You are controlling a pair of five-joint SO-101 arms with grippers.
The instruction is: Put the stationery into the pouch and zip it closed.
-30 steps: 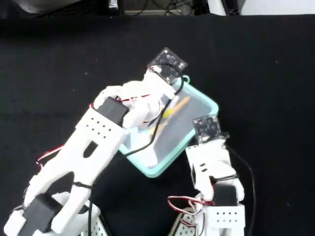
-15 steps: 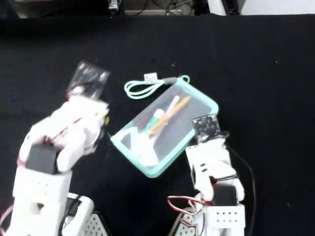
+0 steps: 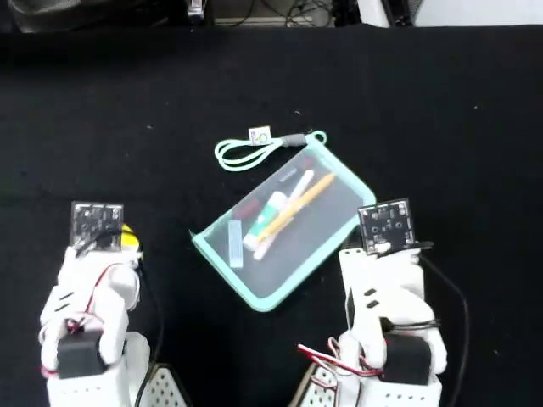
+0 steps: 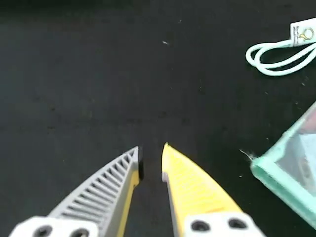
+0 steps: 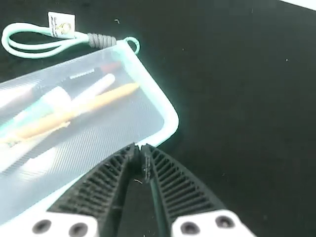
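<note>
Lying diagonally, the pouch has its strap at the far end.

The tag on the cord bears print too small to read.

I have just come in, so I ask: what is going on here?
The stationery lies inside the clear pouch on the table, and its zip looks closed. Neither tool holds it: the left tool is slightly open, the right tool shut, both empty.
</note>
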